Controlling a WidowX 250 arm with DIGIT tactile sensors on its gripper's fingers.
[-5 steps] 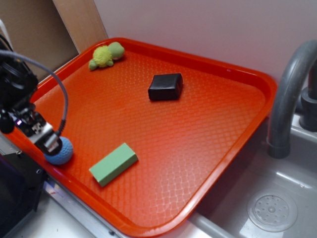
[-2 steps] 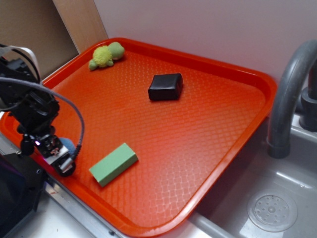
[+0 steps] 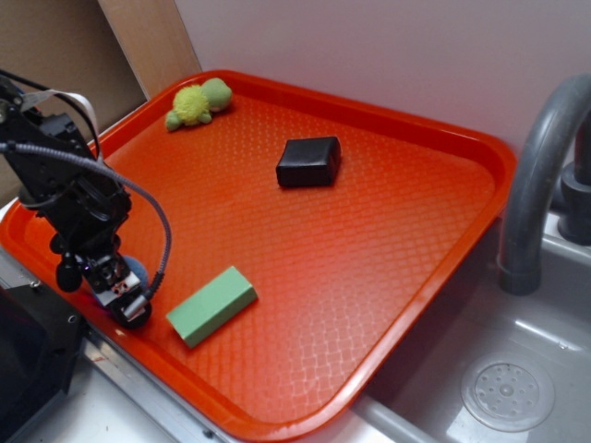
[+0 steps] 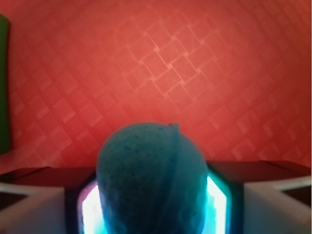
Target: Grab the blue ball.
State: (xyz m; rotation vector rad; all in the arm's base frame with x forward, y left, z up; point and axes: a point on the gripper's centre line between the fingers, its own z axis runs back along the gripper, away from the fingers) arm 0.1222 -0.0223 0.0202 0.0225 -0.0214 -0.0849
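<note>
The blue ball (image 3: 138,269) lies near the front left edge of the red tray (image 3: 397,231), almost hidden behind my gripper (image 3: 123,293), which has come down over it. In the wrist view the blue ball (image 4: 151,178) fills the space between my two fingers, and a bright gap shows on each side of it. My gripper (image 4: 153,207) stands open around the ball, with the tray's floor right beneath. The green block (image 3: 211,305) lies just right of the gripper, and its edge (image 4: 4,83) shows at the left of the wrist view.
A black block (image 3: 308,161) sits mid-tray towards the back. A yellow-green plush toy (image 3: 197,103) lies in the far left corner. Right of the tray stand a grey faucet (image 3: 537,175) and a sink (image 3: 506,392). The tray's raised rim (image 3: 55,268) runs close in front of the gripper.
The arm has lowered onto the ball. The ball was in plain sight beside the gripper one second ago and now sits between the fingers, mostly hidden.
</note>
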